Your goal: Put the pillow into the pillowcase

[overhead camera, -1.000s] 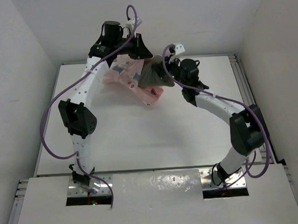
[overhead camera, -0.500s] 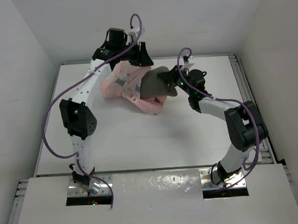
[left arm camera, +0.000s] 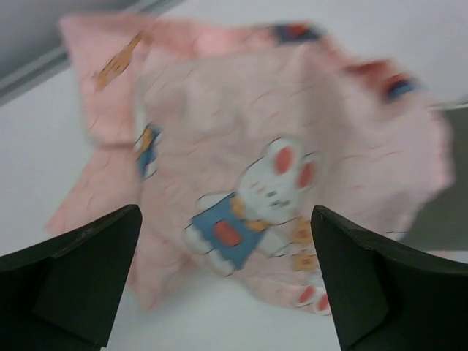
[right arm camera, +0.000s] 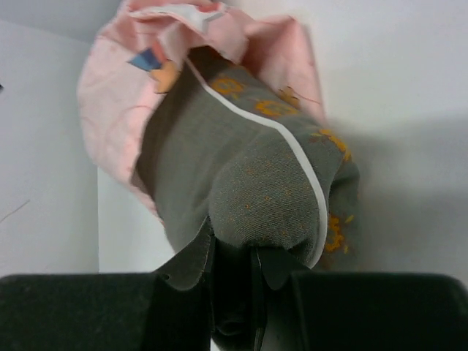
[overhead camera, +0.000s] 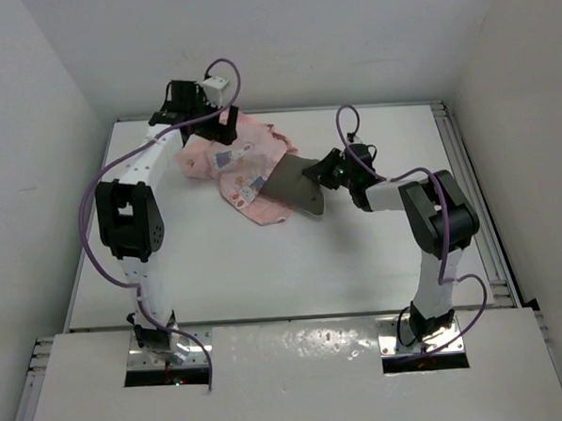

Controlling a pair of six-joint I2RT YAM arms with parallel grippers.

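White walls box in the pale worktop (overhead camera: 265,268), where the pillowcase (overhead camera: 241,165) now lies slack near the far edge instead of hanging in the air as it did a second ago. The left gripper (overhead camera: 215,129) has let the cloth go. Its jaws stand wide apart above the printed fabric, and the left wrist view shows both fingers (left arm camera: 80,285) clear of it.

The right gripper (overhead camera: 331,170) has come down low and has not loosened: its jaws are pinched narrow on the near end of the pillow (overhead camera: 294,183). The right wrist view shows grey fabric bunched between them.

The pillow's far end sits inside the pink opening, while much of its length still shows outside. The insertion looks only partly done. With the mouth no longer held up, it will probably need a fresh grip on the pillowcase edge to draw it over the rest.
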